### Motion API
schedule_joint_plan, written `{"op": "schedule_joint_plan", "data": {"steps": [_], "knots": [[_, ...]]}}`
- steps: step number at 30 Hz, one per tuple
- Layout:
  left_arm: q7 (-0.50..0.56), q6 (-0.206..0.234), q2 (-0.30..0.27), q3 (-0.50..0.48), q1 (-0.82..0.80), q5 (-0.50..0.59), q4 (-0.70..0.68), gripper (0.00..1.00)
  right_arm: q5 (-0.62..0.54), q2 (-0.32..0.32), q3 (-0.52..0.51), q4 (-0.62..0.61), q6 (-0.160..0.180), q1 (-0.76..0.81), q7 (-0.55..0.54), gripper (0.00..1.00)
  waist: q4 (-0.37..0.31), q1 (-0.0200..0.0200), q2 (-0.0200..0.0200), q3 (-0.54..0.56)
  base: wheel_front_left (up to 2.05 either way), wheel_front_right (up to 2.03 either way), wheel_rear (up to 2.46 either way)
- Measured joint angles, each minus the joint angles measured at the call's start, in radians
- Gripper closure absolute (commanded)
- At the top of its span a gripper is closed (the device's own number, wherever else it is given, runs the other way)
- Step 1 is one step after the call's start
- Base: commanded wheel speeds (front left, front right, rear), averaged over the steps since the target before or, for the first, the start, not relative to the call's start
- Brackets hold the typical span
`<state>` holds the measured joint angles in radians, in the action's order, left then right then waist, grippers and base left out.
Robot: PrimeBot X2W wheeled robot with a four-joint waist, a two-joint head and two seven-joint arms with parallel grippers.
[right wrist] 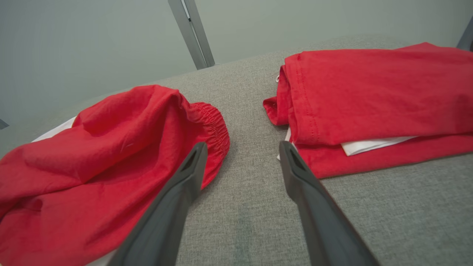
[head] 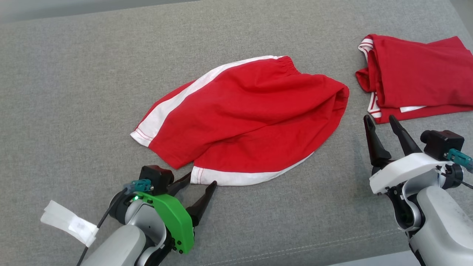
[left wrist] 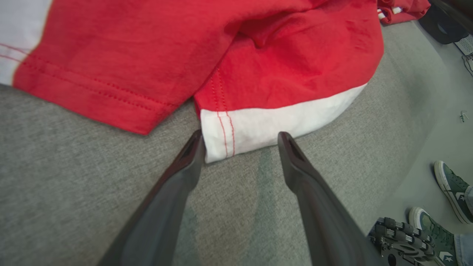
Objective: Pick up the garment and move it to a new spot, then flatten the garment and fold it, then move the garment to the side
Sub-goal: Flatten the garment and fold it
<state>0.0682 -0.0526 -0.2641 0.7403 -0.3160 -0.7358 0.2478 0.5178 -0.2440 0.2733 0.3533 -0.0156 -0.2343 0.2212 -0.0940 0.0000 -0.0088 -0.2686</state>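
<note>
Right fingers (right wrist: pixel 186 177) apart; folded garment (right wrist: pixel 369 92) cropped

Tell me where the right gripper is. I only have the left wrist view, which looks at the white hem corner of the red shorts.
Observer: In the head view, the right gripper is open over bare grey cushion. It sits between the shorts and a folded red garment.
Operator: And the shorts' far end, is it flat?
Observer: No. In the right wrist view, the elastic waistband is bunched, and the cloth behind it stands puffed up.
</note>
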Motion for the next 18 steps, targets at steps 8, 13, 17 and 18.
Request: {"op": "schedule_joint_plan", "data": {"steps": [8,13,17,18], "knots": [[-0.003,-0.010,0.004,0.002,-0.013,0.000,0.008,0.97,0.000,0.004,-0.001,-0.006,0.001,0.014,0.003,0.00,-0.004,0.0000,0.0000,-0.001,0.00,0.00,0.00],[-0.003,-0.018,0.020,0.003,-0.013,-0.010,0.023,1.00,0.000,0.005,-0.003,-0.008,0.008,0.019,0.003,0.00,0.000,0.0000,0.0000,0.001,0.00,0.00,0.00],[-0.022,-0.019,0.027,-0.006,-0.013,-0.017,0.023,1.00,0.000,0.005,-0.006,-0.009,0.009,0.019,0.003,0.00,0.005,0.0000,0.0000,0.003,0.00,0.00,0.00],[-0.027,-0.020,0.031,-0.013,-0.013,-0.028,0.021,1.00,0.000,0.004,-0.010,-0.009,0.009,0.020,0.003,0.00,0.008,0.0000,0.0000,0.004,0.00,0.00,0.00]]}}
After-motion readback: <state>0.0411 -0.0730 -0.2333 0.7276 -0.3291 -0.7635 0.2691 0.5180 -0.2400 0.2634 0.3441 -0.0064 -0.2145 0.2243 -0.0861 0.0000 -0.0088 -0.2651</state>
